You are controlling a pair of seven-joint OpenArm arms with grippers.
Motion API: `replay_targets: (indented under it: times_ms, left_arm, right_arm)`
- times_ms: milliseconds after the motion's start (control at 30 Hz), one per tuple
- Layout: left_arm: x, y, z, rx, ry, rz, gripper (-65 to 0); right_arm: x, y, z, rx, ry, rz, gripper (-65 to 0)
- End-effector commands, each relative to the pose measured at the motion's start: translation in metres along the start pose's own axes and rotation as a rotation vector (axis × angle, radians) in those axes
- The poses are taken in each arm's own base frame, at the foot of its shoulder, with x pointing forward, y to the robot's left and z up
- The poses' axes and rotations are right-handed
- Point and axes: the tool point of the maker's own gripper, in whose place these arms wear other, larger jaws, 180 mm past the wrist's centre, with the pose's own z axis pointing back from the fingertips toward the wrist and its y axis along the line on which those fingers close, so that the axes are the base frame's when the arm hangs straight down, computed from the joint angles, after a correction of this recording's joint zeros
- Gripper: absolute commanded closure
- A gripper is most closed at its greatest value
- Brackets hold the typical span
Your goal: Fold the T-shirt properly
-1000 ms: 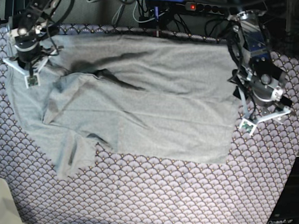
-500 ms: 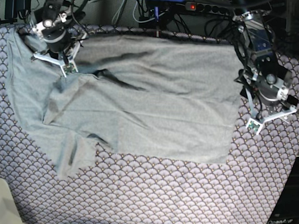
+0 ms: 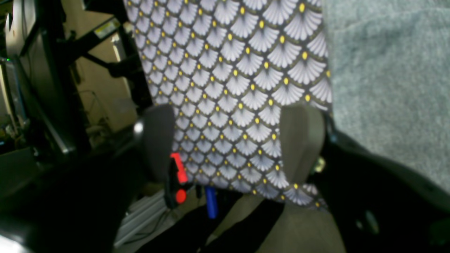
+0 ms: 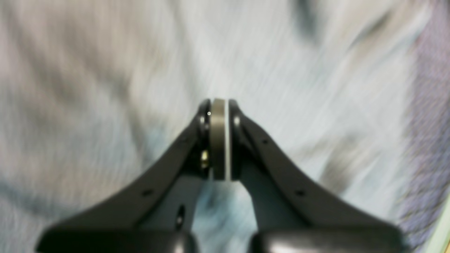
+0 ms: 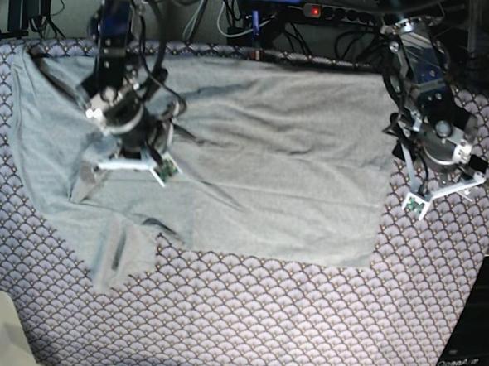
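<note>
Two tools: left (image 3: 230, 140) agape, right (image 4: 219, 140) seemingly empty.

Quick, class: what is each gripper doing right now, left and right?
Left gripper: open, empty, over the table cloth.
Right gripper: shut, above the T-shirt; a hold on fabric cannot be told.

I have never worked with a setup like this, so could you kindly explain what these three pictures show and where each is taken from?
It is a robot with two arms over a table. The base view looks down from above: a grey T-shirt lies spread on a purple patterned table cloth. The other two pictures come from cameras on the wrists. The right gripper is shut, above the shirt; whether it pinches fabric is too blurred to tell. The left gripper is open and holds nothing, beside the shirt's edge.
</note>
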Motion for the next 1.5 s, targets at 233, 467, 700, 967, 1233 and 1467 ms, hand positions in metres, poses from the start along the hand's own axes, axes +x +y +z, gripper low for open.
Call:
replay_targets:
  times_ms: [233, 467, 700, 967, 1233, 1467]
  left_arm:
    - [0.006, 0.009, 0.003, 0.027, -0.020, 0.008, -44.9]
    - [0.007, -0.005, -0.006, -0.016, -0.014, -0.002, -44.9]
    - [0.008, -0.018, -0.018, -0.061, -0.041, -0.008, -44.9]
    - [0.006, -0.018, -0.019, -0.063, -0.035, -0.008, -44.9]
    - [0.006, -0.017, -0.020, -0.060, -0.034, -0.010, -44.9]
    - [0.007, -0.017, -0.019, -0.059, -0.037, -0.009, -44.9]
  right_arm:
    - [0.002, -0.021, 0.009, -0.117, 0.067, 0.186, 0.0]
    - [-0.051, -0.003, 0.034, -0.099, 0.158, 0.129, 0.0]
    - [-0.081, -0.005, 0.044, -0.102, 0.181, 0.051, 0.0]
    - [-0.090, -0.010, 0.047, -0.116, 0.203, 0.027, 0.0]
    - [-0.121, 0.011, 0.036, -0.046, 0.274, -0.012, 0.0]
    - [-0.116, 0.007, 0.021, -0.037, 0.244, -0.022, 0.0]
